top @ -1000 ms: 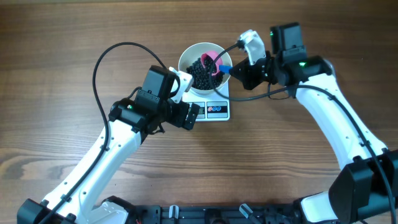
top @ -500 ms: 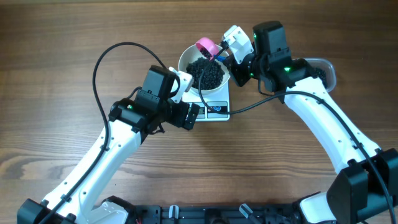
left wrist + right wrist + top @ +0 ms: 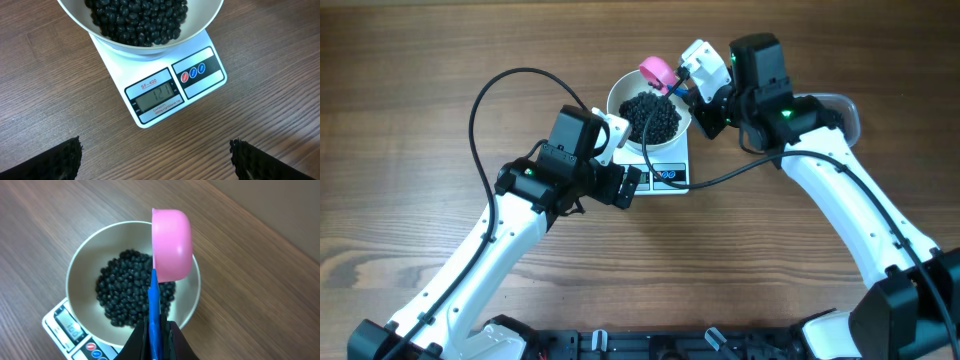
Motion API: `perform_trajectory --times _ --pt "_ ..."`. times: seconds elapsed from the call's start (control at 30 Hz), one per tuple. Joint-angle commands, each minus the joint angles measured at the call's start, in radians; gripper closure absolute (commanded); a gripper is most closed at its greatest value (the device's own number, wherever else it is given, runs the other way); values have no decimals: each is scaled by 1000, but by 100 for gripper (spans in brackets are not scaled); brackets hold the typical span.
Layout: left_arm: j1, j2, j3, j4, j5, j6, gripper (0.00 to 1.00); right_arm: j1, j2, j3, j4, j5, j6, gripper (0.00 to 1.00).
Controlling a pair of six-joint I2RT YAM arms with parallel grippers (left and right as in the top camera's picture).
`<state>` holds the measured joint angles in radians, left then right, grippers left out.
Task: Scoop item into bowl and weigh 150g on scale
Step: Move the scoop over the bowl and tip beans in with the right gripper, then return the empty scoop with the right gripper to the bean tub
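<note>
The white bowl (image 3: pixel 617 101) stands on the white scale (image 3: pixel 672 177) and holds a heap of black beans (image 3: pixel 653 116). My right gripper (image 3: pixel 693 93) is shut on the blue handle (image 3: pixel 153 297) of a pink scoop (image 3: pixel 656 72), which hangs over the bowl's far rim. In the right wrist view the scoop (image 3: pixel 172 242) shows its rounded back above the beans (image 3: pixel 130 290). My left gripper (image 3: pixel 628 186) stands open just in front of the scale, apart from it. Its wrist view shows the lit display (image 3: pixel 156 96) and the bowl (image 3: pixel 131 46) above it.
A clear plastic tub (image 3: pixel 843 108) sits at the far right, mostly hidden behind my right arm. Both arms reach in from the near edge, and their cables loop over the wooden table (image 3: pixel 410 90).
My right gripper has lifted the scoop out of the bowl and carried it back to the far rim. The left arm has not moved.
</note>
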<state>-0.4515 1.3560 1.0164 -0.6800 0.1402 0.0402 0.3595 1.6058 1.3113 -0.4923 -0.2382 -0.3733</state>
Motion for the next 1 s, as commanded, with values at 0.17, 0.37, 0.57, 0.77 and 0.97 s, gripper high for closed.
perform_trajectory --times 0.17,0.37,0.57,0.77,0.97 --pt "5 -9 15 3 12 8 0 4 -68 3 21 47 6 96" --pt "5 -9 15 3 12 8 0 4 -59 3 11 45 -64 96" --pt "5 -9 15 3 12 8 0 -4 -125 3 84 -26 183 96" --pt "5 -9 15 3 12 8 0 -98 -218 3 73 -24 217 96" --pt "5 -9 15 3 12 8 0 -314 -296 3 -31 -25 220 96"
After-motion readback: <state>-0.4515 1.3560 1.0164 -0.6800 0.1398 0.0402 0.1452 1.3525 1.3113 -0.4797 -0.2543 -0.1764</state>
